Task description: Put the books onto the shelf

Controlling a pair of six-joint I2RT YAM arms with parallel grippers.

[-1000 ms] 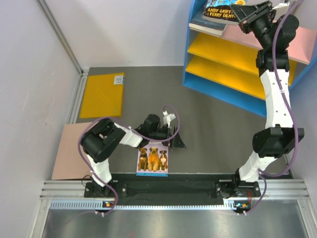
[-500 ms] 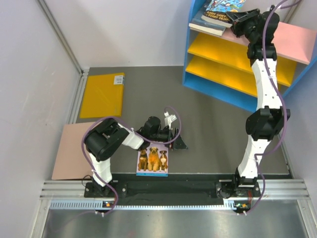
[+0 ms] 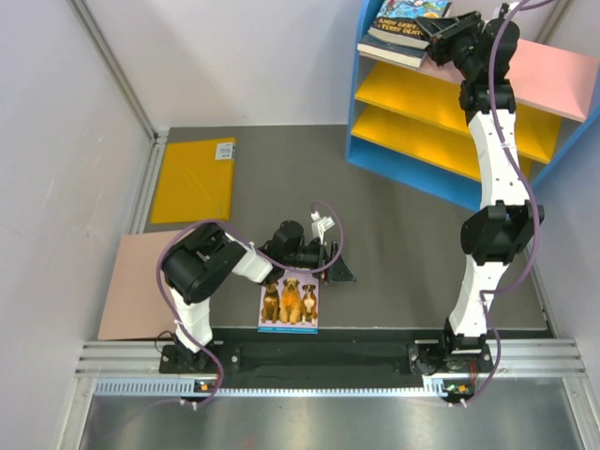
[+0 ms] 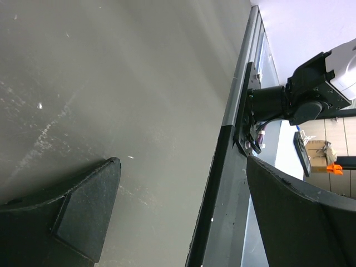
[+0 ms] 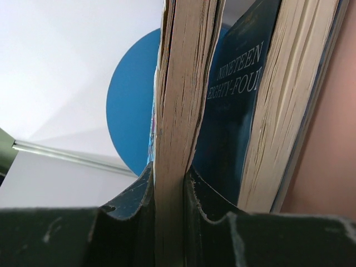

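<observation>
While the right gripper (image 3: 433, 28) reaches to the top of the blue-sided shelf (image 3: 355, 94), its jaws are pinched narrow on the page edge of the black-and-blue paperback (image 3: 401, 21) with yellow lettering. That book lies over the navy Nineteen Eighty-Four paperback (image 5: 233, 105) on the pink top board (image 3: 558, 80); whether it rests fully on it I cannot tell. I judge the step in hand to be setting this book on the stack, so the next move calls for lowering it flat, letting go and drawing straight back without dragging the pile. Down on the grey table (image 3: 412, 234), the left gripper (image 3: 330, 261) hangs wide apart, holding nothing, just beside the pale dog book (image 3: 289, 302), which lies flat near the arm bases and looks next in line
</observation>
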